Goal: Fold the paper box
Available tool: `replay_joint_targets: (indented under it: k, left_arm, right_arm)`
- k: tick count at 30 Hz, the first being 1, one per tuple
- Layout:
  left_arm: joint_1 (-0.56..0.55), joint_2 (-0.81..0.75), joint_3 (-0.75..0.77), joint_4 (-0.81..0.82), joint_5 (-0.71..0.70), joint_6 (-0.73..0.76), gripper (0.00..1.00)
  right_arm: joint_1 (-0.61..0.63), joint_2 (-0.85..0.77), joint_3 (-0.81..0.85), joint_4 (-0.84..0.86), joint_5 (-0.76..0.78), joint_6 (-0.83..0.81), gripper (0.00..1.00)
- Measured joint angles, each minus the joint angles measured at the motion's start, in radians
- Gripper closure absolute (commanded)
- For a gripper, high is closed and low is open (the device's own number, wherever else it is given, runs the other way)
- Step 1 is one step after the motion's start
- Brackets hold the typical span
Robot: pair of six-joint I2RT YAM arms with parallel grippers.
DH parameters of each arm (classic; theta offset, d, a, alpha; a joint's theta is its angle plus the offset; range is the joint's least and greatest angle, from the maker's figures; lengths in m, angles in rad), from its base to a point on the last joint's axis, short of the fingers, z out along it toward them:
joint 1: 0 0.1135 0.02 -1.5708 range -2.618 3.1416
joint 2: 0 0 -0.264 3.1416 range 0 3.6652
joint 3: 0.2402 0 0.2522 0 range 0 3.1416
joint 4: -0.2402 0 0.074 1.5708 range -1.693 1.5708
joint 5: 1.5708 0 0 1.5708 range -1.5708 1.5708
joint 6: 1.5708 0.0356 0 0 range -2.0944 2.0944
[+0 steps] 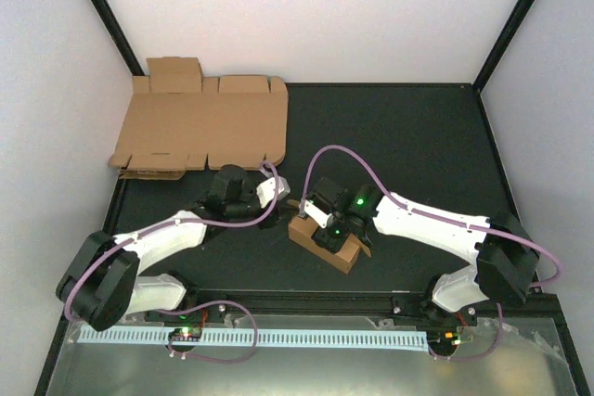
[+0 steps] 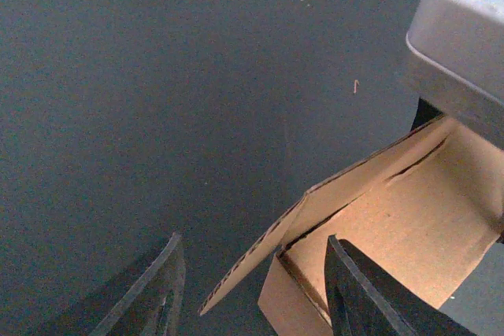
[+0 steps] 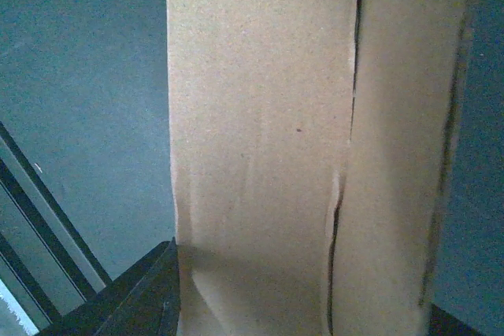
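On a matte dark worktop (image 1: 408,136) between white walls (image 1: 325,6), the left end effector (image 2: 254,240) gapes around a flap (image 2: 346,190) of the brown cardboard box (image 1: 345,255), which the right end effector (image 3: 299,289) is clamping.

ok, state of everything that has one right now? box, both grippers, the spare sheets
paper box: half-folded, a flap still sticking out open at each end, being clamped by the right gripper.
right gripper: closing on the paper box, a finger at each side.
left gripper: open, holding nothing; one of the box's loose flaps shows between its fingers, apparently untouched.
flat cardboard sheets: unfolded, lying flat at far left.
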Motion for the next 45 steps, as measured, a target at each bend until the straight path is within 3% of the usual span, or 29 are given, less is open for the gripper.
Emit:
replay_joint_targets:
  k: [5, 9, 16, 27, 34, 45]
  left_arm:
    - [0.0, 0.028, 0.029, -0.007, 0.035, 0.007, 0.44]
    - [0.0, 0.032, 0.04, -0.023, 0.046, 0.018, 0.65]
    - [0.0, 0.033, 0.058, -0.05, 0.069, 0.01, 0.8]
    - [-0.02, 0.033, 0.097, -0.166, 0.068, -0.159, 0.82]
    - [-0.046, 0.033, 0.13, -0.217, 0.014, -0.283, 0.98]
    - [-0.121, 0.033, 0.182, -0.282, -0.158, -0.381, 0.98]
  right_arm:
    - [0.001, 0.0, 0.0, 0.0, 0.0, 0.0, 0.49]
    - [0.001, 0.0, 0.0, 0.0, 0.0, 0.0, 0.49]
    - [0.001, 0.0, 0.0, -0.006, 0.006, 0.0, 0.51]
    - [0.004, 0.0, 0.008, -0.011, 0.036, 0.002, 0.52]
    - [0.005, 0.009, 0.013, -0.017, 0.045, 0.006, 0.52]
    - [0.005, 0.011, 0.015, -0.019, 0.046, 0.024, 0.52]
